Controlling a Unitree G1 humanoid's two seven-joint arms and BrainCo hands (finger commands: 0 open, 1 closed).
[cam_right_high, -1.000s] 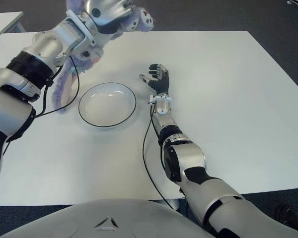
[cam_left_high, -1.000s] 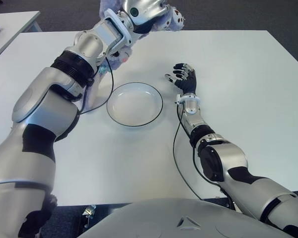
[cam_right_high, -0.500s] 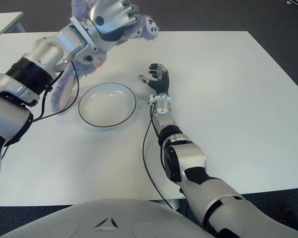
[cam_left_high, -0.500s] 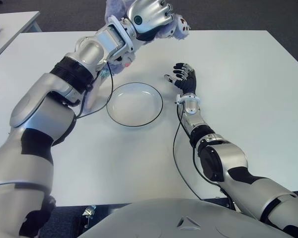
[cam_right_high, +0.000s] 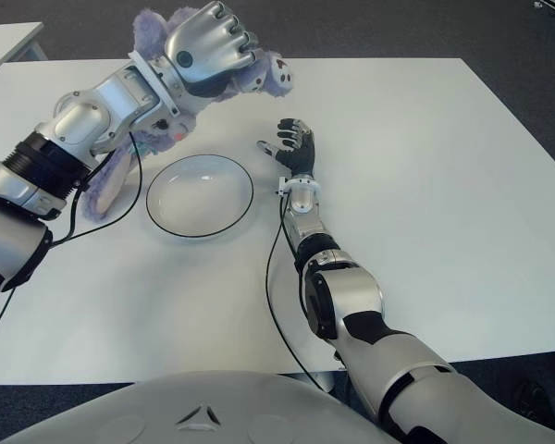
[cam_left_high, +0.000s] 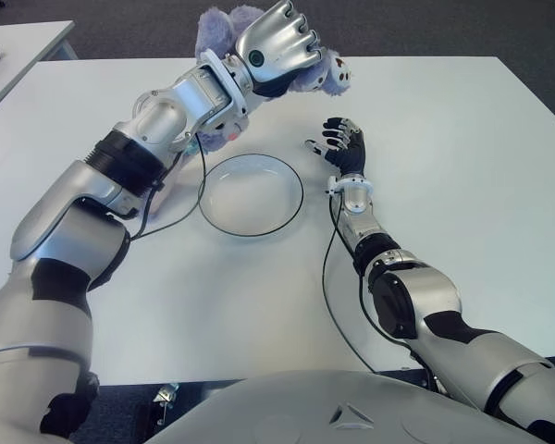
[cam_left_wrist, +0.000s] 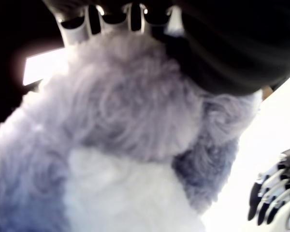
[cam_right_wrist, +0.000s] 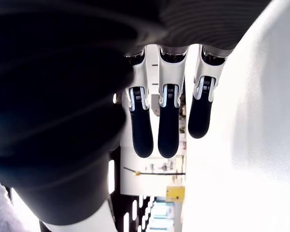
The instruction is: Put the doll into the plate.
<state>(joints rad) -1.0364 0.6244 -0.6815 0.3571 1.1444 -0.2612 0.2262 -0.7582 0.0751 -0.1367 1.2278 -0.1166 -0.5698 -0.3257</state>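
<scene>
the left hand [cam_left_high: 276, 39] is raised above the far side of the white worktop [cam_left_high: 462, 139], its fingers curled tight around the doll [cam_left_high: 224, 26], a fluffy lilac plush with paler patches; the left wrist view is filled with its fur pressed up against the fingers [cam_left_wrist: 113, 13], so the grip looks firm. a long floppy part of the doll hangs down beside the forearm, seen in the right eye view just left of the plate [cam_left_high: 252, 195]. the doll is in the air, beyond the plate's far rim and a little toward the robot's right of its centre, not yet over the bowl of it. the plate, white with a dark rim, sits empty on the worktop near the middle. the right hand [cam_left_high: 342, 146] shows just to the right of the plate, palm facing left with its fingers loosely spread and holding nothing; it appears idle. the step in hand reads as the carry: the doll is lifted and being brought to the plate. the next move seems to call for drawing the left hand back toward the robot until the doll is above the plate's centre, lowering it, then letting go, with care that the dangling part lands inside the rim rather than draped over it.
</scene>
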